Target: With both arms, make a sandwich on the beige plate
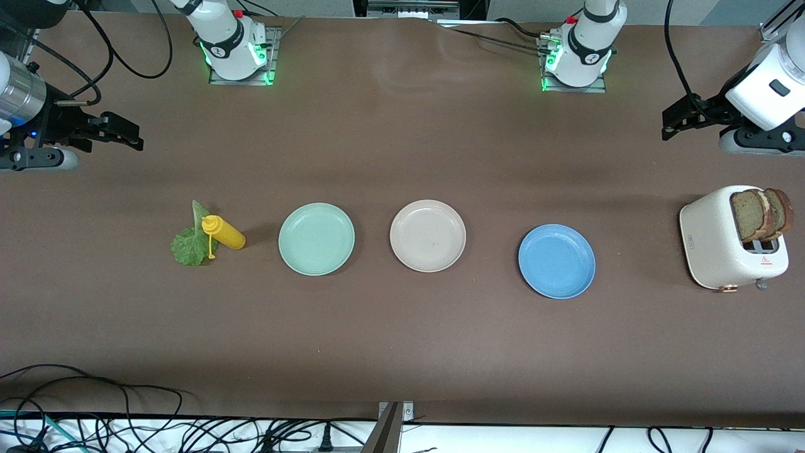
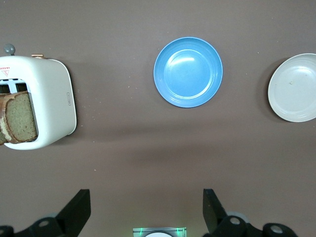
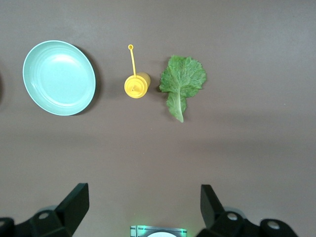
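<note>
Beige plate (image 1: 427, 235) bare, jaws spread, well apart

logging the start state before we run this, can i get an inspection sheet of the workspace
surface: brown table, a few crumbs by the blue plate.
job's things: beige plate bare, between mint-green plate and blue plate; two bread slices stand in the white toaster at the left arm's end; lettuce leaf flat at the right arm's end.
clutter: yellow squeeze bottle upright beside the leaf.
grippers: left gripper open, over bare table near the toaster; right gripper open, over bare table near the leaf; both empty.
cables: black cables along the table's edge nearest the front camera.
surroundings: metal post and pale floor past the table's near edge.
</note>
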Robot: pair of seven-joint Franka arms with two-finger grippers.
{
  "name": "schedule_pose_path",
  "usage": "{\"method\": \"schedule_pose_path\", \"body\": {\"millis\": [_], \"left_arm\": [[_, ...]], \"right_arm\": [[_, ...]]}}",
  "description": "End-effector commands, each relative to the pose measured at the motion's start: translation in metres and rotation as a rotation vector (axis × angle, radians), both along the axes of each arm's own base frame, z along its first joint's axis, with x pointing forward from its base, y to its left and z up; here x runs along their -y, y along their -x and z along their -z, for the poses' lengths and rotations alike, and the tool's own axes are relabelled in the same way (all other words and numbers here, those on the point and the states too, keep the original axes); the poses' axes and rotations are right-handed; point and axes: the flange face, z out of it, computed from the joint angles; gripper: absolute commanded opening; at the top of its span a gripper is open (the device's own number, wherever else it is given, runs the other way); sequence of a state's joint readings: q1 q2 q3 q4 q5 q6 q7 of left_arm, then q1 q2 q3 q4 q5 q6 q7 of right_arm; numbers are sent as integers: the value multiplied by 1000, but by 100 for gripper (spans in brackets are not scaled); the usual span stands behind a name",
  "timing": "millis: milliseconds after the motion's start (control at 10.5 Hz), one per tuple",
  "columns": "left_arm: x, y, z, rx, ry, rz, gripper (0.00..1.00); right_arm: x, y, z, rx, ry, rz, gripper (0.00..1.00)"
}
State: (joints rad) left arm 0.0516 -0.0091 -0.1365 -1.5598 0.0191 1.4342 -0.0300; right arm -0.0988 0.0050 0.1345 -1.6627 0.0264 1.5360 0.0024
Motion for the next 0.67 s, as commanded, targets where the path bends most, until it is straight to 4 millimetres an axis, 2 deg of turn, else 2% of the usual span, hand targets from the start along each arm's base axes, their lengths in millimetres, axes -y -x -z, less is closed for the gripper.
{"method": "schedule_pose_path", "body": {"millis": [0,381,477,572], "left_arm": [[-2,0,-4,0,-7,24,100],[-2,0,-4,0,-7,23,100],[-3,-1,-2,-4,-14,25,100],[-3,-8,10,-23,-21,26,100]], "right_arm": [[3,4,1,-8,-5,-2,100],[9,4,8,-14,-6,8,100],[14,3,18,-15,-6,18,100],[27,4,32,-24,-7,34,100]]}}
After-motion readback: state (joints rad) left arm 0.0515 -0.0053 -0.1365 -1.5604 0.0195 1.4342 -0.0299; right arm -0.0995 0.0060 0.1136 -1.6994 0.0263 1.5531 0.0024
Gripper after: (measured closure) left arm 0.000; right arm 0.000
